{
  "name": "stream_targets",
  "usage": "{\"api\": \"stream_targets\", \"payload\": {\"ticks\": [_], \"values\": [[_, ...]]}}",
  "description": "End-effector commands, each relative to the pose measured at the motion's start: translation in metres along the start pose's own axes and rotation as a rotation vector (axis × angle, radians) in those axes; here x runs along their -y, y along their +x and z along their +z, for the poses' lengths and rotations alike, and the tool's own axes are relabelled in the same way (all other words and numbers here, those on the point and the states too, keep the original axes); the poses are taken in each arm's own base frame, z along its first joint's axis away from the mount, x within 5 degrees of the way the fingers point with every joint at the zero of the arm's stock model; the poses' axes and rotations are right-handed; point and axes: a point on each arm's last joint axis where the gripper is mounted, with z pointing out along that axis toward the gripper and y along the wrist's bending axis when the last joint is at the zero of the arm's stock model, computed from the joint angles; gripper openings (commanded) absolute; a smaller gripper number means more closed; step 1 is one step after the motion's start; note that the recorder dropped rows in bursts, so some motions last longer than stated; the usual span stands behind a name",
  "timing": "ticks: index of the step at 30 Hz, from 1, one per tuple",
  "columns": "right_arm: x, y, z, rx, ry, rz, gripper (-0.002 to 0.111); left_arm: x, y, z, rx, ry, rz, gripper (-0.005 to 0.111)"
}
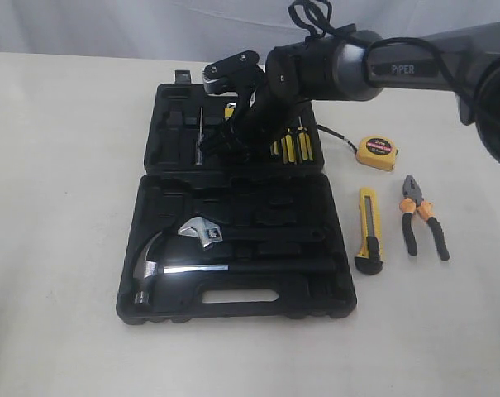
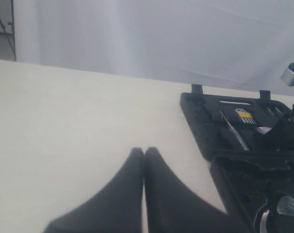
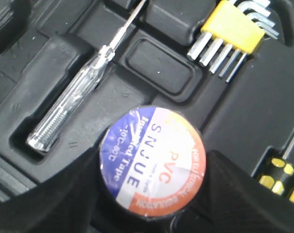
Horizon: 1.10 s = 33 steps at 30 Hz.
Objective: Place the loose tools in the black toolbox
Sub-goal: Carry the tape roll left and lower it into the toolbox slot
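The PVC tape roll (image 3: pixel 151 162) sits clamped in the right gripper (image 3: pixel 154 204) over the black toolbox (image 1: pixel 332 207), near its hex keys (image 3: pixel 232 34). The tape measure (image 1: pixel 376 153), utility knife (image 1: pixel 369 231) and pliers (image 1: pixel 421 217) lie on the table beside the box. The left gripper (image 2: pixel 143 153) is closed and empty.

Seemingly a robot lab: plain cream table (image 1: pixel 51 248), white curtain backdrop (image 1: pixel 109 25), arm (image 1: pixel 402 69) marked PIPER.

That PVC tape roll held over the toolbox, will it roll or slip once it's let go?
The tape roll is round, so dropped on edge it would probably roll; label side up it should lie flat. Its glossy label looks slick. The moulded pockets of the toolbox would likely stop it.
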Motion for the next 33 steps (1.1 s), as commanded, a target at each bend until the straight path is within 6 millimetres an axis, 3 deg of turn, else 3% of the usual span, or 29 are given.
{"api": "stream_targets", "payload": {"ticks": [1, 3, 10, 16, 17, 19, 20, 21, 26, 29, 33], "values": [[0.003, 0.001, 0.001, -0.009, 0.005, 0.001, 0.061, 0.0, -0.001, 0.0, -0.001, 0.005, 0.002, 0.0], [0.003, 0.001, 0.001, -0.009, 0.005, 0.001, 0.066, 0.0, -0.001, 0.0, -0.001, 0.005, 0.002, 0.0], [0.003, -0.002, -0.004, 0.002, 0.005, 0.001, 0.066, 0.0, -0.001, 0.0, -0.001, 0.005, 0.002, 0.0], [0.003, -0.019, -0.041, 0.063, 0.005, 0.003, 0.065, 0.001, -0.001, 0.0, -0.001, 0.007, -0.004, 0.0], [0.002, -0.019, -0.045, 0.054, 0.002, 0.004, 0.058, 0.001, -0.001, 0.0, -0.001, 0.007, -0.004, 0.0], [0.002, -0.017, -0.048, 0.018, -0.003, 0.004, 0.027, 0.001, -0.001, 0.0, -0.001, 0.007, -0.004, 0.0], [0.002, -0.016, -0.048, 0.009, -0.004, 0.004, 0.007, 0.001, -0.001, 0.0, -0.001, 0.007, -0.004, 0.0], [0.002, -0.015, -0.047, 0.007, -0.006, 0.01, 0.0, 0.001, -0.002, 0.0, 0.001, 0.007, -0.004, 0.0], [0.002, -0.008, -0.027, -0.012, -0.005, 0.011, -0.001, 0.001, -0.002, 0.0, 0.001, 0.007, -0.004, 0.0], [0.002, 0.005, 0.0, -0.053, -0.007, 0.006, -0.001, 0.001, -0.002, 0.0, 0.001, 0.007, -0.004, 0.0], [0.003, 0.001, 0.001, -0.013, -0.001, -0.016, -0.001, 0.001, -0.002, 0.0, 0.001, 0.007, -0.004, 0.0]]}}
